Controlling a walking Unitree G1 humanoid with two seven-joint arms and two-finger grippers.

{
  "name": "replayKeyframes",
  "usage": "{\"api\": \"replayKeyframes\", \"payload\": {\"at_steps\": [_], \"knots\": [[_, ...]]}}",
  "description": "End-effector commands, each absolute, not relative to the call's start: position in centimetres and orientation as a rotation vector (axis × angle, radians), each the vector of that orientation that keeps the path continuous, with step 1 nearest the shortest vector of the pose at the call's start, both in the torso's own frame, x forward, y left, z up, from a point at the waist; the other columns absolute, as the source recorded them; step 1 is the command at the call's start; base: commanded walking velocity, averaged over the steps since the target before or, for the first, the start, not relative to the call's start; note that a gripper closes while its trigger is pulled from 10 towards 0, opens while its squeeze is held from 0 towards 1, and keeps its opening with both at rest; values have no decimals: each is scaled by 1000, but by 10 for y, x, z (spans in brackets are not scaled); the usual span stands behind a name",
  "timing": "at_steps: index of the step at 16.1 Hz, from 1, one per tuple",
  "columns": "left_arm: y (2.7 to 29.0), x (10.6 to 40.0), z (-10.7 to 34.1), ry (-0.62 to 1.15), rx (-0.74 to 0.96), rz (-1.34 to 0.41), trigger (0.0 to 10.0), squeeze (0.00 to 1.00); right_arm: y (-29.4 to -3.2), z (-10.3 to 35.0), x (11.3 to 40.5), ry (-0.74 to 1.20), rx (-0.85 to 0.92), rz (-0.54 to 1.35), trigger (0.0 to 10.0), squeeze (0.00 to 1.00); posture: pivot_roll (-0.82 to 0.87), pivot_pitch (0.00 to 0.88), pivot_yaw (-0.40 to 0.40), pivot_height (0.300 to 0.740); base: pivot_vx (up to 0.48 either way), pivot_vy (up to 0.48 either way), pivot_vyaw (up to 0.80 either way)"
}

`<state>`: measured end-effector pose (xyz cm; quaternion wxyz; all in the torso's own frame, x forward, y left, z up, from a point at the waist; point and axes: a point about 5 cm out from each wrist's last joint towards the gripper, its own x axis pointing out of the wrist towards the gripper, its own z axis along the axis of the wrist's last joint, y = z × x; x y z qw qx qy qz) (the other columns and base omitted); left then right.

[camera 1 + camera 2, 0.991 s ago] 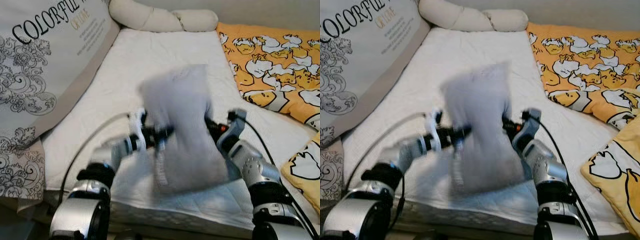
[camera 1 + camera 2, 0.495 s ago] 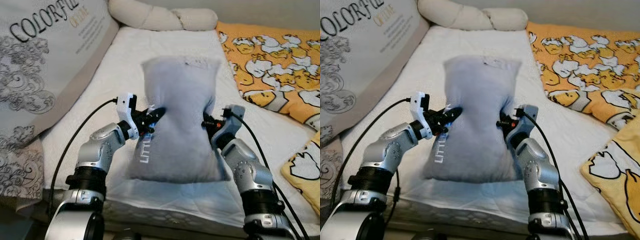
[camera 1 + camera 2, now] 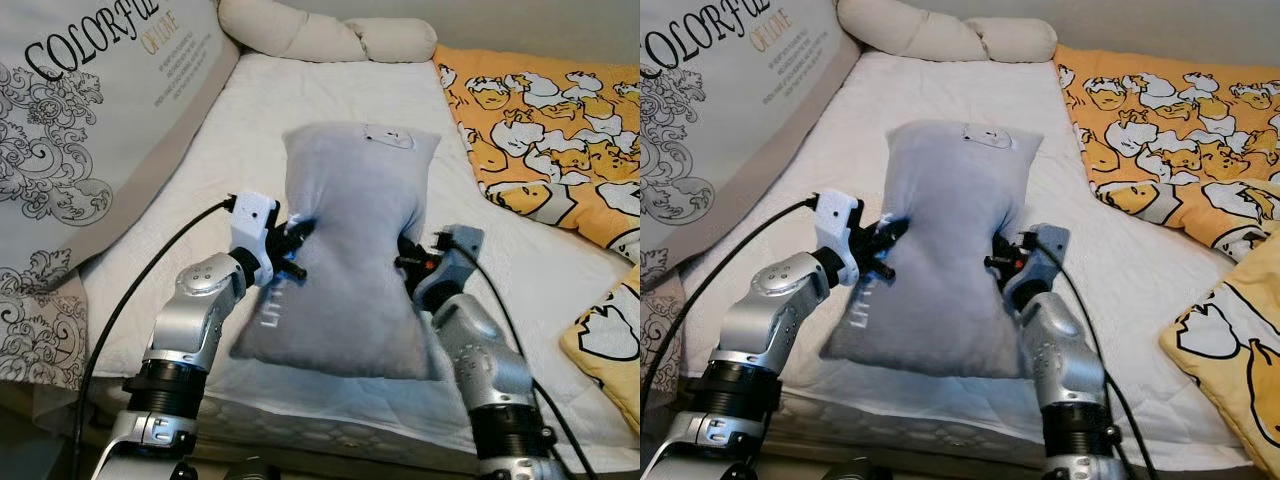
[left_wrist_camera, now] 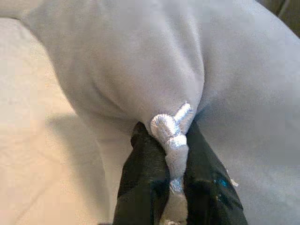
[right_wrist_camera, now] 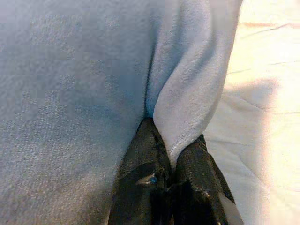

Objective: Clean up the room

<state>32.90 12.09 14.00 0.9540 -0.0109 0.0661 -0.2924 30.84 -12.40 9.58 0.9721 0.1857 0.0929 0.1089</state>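
I work over the bed [image 3: 330, 110], a white quilted mattress running away from me, with a large printed cushion [image 3: 90, 130] along its left side, a cream bolster [image 3: 330, 38] at the far end and a yellow duck-print blanket [image 3: 550, 130] on the right.

The grey pillow [image 3: 345, 250] is the task's thing. It hangs between my two arms over the near part of the mattress. Its long axis runs from me toward the bolster, tilted so the far end stands higher than the near end.

The left gripper [image 3: 290, 245] is clenched on the pillow's left edge at its waist; in the left wrist view its fingers [image 4: 145, 183] pinch a fold of seam. The right gripper [image 3: 410, 262] is clenched on the right edge, and the right wrist view shows its fingers [image 5: 145, 164] closed over a grey fold.

Both grips sit at about the same point along the pillow's length, directly opposite each other, so neither arm is nearer. I judge that the coming move is a carry toward the far end, along the long axis.
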Motion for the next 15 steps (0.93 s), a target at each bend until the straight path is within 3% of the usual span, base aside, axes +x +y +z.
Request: {"api": "replayKeyframes", "payload": {"at_steps": [1,2,3,5,11,15], "knots": [[120,329,147,97,2,-584,0,0,-123,105,309,138,349,217,9255,0,35,0,-29,740,0,0,0],[118,329,152,43,38,-563,3843,0,-124,107,307,122,370,218,10000,0,21,0,-19,740,0,0,0],[117,330,153,37,72,-543,10000,0,-125,109,307,112,363,229,10000,0,16,0,-16,740,0,0,0],[115,331,155,22,99,-536,10000,0,-129,105,309,151,355,192,10000,0,14,0,-12,740,0,0,0],[124,334,158,7,107,-500,10000,0,-129,104,306,155,389,176,10000,0,21,0,-15,740,0,201,-690],[130,334,157,13,139,-478,10000,0,-128,102,306,169,393,181,10000,0,42,0,-23,740,0,312,0]]}}
